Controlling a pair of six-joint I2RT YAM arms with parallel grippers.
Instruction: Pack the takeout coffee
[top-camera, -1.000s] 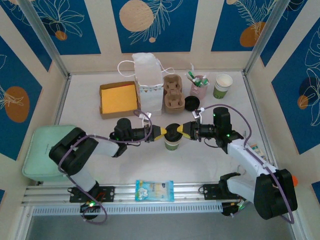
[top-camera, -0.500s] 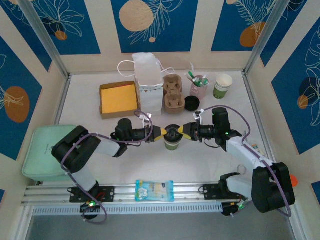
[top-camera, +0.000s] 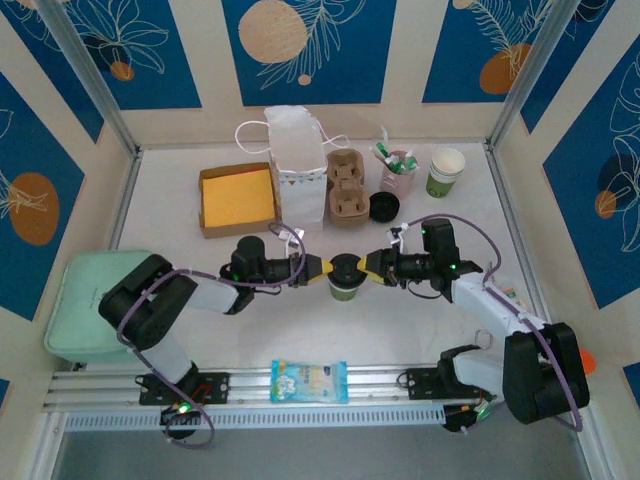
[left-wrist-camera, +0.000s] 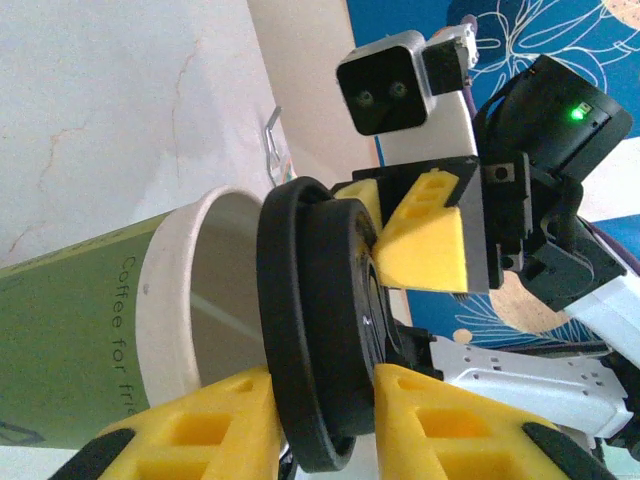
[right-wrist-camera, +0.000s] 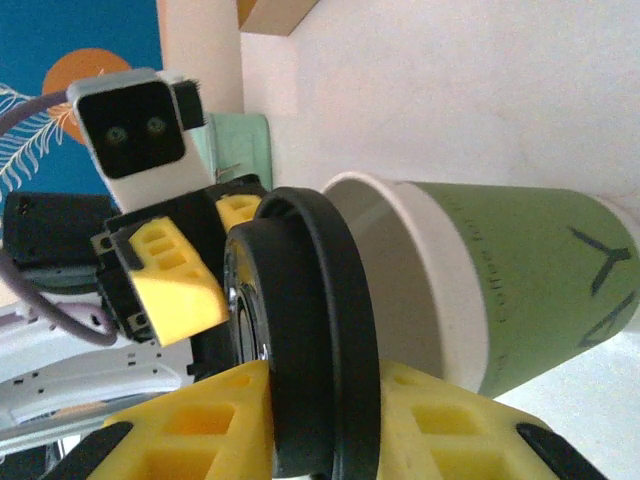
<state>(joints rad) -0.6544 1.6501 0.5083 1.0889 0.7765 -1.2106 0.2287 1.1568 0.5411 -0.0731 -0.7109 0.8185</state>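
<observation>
While black lid (top-camera: 345, 265) hangs over empty coffee cup (top-camera: 343, 290), left hand (top-camera: 324, 266), right hand (top-camera: 367, 266) both pinch its edge.

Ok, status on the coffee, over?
Left gripper and right gripper both shut on the black lid, from opposite sides. Coffee cup upright on the table beneath. Lid at the rim, not seated. Nothing between them.

Hemmed in by cream and blue.
Set on a white marbled tabletop (top-camera: 300, 330), walled on three sides by panels (top-camera: 340, 60) printed with blue fields, pale leaves and orange discs; framed by silver corner posts (top-camera: 89, 80) and a slotted metal rail (top-camera: 375, 385) at the near edge; lit evenly.
</observation>
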